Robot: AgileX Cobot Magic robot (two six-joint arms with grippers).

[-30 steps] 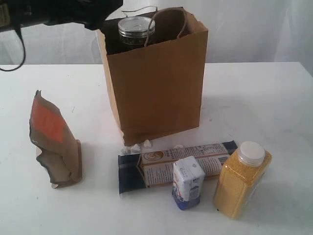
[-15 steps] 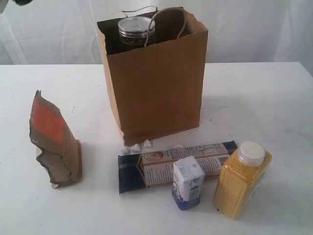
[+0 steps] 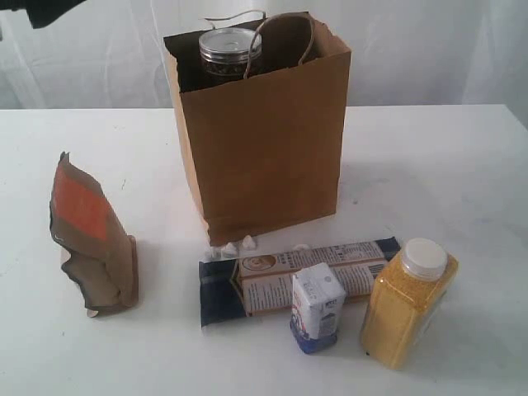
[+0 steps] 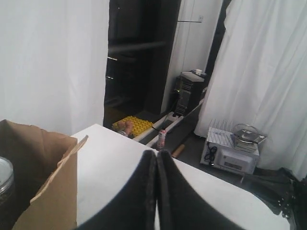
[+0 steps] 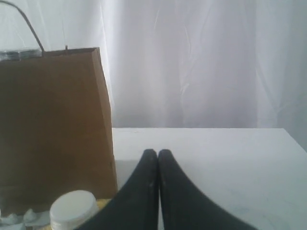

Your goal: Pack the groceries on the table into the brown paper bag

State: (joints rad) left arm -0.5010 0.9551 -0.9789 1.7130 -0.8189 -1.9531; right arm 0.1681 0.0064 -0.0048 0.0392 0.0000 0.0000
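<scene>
The brown paper bag (image 3: 264, 132) stands upright at the back middle of the table (image 3: 462, 181). A clear jar (image 3: 229, 48) sits inside it, its lid showing above the rim. On the left stands the orange-brown pouch (image 3: 87, 235). In front of the bag lie the long navy packet (image 3: 272, 276), the small white-blue carton (image 3: 318, 307) and the yellow-grain bottle (image 3: 408, 301). The dark can is out of view. My left gripper (image 4: 157, 153) is shut and empty, held high beside the bag (image 4: 45, 191). My right gripper (image 5: 158, 152) is shut and empty, near the bottle's cap (image 5: 74, 208) and the bag (image 5: 53, 124).
Small white crumbs (image 3: 239, 244) lie at the bag's front foot. A dark bit of the left arm (image 3: 33, 10) shows in the top left corner of the exterior view. White curtains hang behind the table. Bare tabletop lies right of the bag.
The left arm, which hung over the bag's left rim a second ago, has pulled away up and to the left. The jar stays in the bag. The groceries have not moved.
</scene>
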